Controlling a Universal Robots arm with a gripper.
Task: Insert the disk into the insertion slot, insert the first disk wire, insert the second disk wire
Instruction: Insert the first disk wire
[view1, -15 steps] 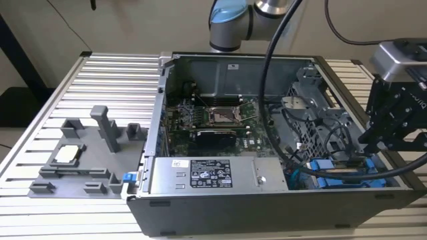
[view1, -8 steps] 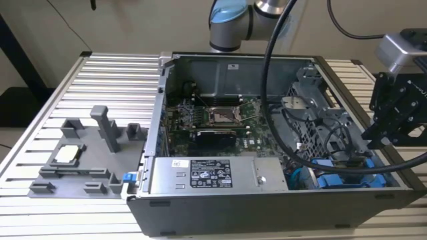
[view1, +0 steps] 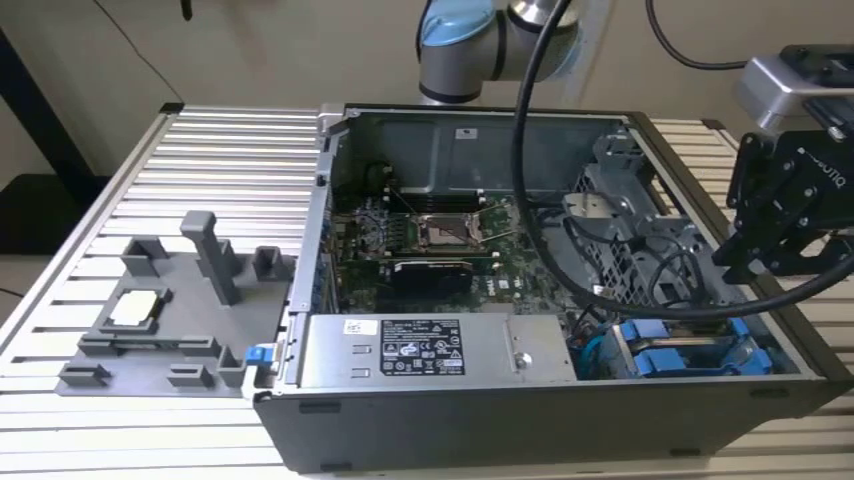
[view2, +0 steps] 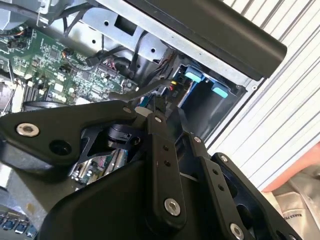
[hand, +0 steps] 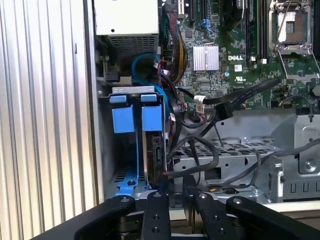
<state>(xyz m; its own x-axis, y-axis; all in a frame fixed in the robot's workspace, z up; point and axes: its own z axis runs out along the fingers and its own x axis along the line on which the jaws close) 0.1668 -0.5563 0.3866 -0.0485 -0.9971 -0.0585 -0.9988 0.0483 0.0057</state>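
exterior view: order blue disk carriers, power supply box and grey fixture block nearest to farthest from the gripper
1. blue disk carriers, in the case corner below the gripper
2. power supply box, mid-picture inside the case
3. grey fixture block, outside the case at the exterior view's left

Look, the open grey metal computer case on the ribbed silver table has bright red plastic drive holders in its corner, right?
No: the first wrist view shows the plastic drive holders bright blue, not red. They do sit in a corner of the grey metal computer case on the ribbed silver table.
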